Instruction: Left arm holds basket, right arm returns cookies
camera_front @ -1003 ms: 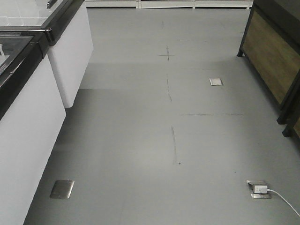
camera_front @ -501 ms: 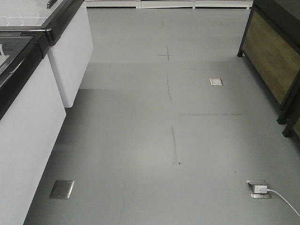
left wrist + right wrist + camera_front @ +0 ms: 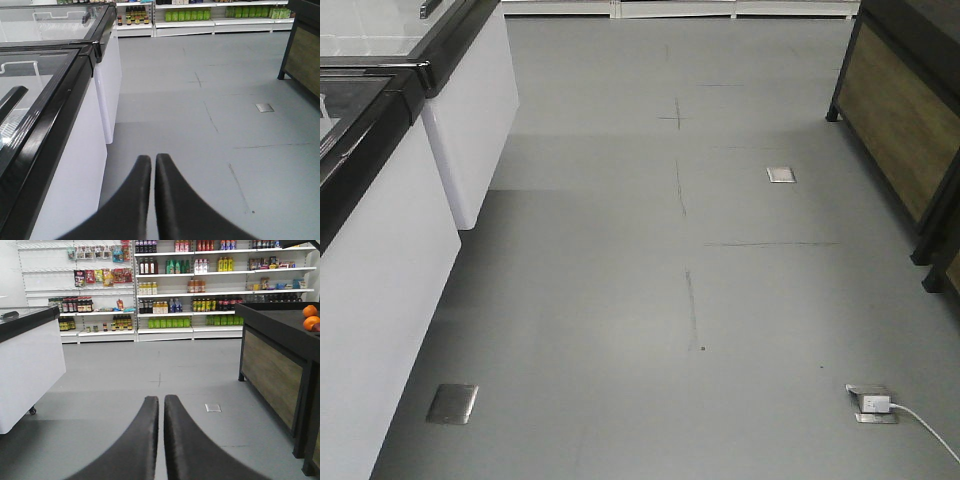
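Thrice finding grey floor [image 3: 600, 300], once per view, filling most of each. Marking thin dark lines crossing it in the front view.

Logging white chest freezers [image 3: 380, 270] with black rims and glass lids along the left edge. Seeing them again at close range in the left wrist view.

Noting, in the right wrist view, a far wall of store shelves [image 3: 190, 290] carrying rows of bottles and packets.

Recording a dark bench [image 3: 272, 370] with a wood-toned side panel on the right, well apart from the freezers.

Checking the left hand [image 3: 152, 160]: finding the black fingers clenched tip to tip with only a hairline seam between, grasping nothing, hanging over bare floor just beside the freezer wall.

Checking the right hand [image 3: 161, 401]: likewise clenched on nothing, showing a narrow slit between the fingers, pointing towards the shelves.

Unable to place the basket or the cookies: showing in none of the views.

Counting three metal floor plates [image 3: 453, 403] in the front view. Finding a white plug [image 3: 876, 403] in the near right one, with its cable trailing off to the right.

Spotting oranges [image 3: 310, 311] lying on the bench top at the frame edge.
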Robot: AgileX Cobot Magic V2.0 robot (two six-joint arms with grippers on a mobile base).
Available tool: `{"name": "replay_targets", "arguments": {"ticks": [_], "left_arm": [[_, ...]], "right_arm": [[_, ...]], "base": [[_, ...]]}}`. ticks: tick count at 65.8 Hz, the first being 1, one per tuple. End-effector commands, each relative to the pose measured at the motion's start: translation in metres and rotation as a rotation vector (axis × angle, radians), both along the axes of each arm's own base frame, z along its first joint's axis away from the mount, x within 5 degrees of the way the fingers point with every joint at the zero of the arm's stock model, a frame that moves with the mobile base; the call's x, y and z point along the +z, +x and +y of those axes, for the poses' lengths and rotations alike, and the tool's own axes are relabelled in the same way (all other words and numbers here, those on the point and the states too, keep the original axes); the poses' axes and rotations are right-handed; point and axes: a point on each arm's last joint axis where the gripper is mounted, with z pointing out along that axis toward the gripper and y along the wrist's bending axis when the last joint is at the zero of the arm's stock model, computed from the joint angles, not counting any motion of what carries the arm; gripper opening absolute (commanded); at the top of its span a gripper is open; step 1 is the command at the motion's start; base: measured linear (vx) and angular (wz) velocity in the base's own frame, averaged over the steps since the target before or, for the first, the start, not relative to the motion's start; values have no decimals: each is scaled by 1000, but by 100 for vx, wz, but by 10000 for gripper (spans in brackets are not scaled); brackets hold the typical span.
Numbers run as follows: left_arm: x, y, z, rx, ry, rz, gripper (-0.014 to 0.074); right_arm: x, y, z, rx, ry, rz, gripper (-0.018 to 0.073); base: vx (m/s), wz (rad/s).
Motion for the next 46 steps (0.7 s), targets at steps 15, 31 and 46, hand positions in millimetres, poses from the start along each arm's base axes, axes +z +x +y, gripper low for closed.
{"name": "replay_targets", "arguments": {"ticks": [15,31,46], "left_arm": [[17,3,-1,-6,-15,-99,222],[17,3,-1,-5,-15,-90,441],[20,4,-1,-7,-15,-131,493]], "right_arm": [[1,-1,0,0,-6,-69,-6],[1,-1,0,0,-6,-69,-6],[1,-1,0,0,-6,-68,-6]], "base": [[0,0],[0,0],[0,0]]}}
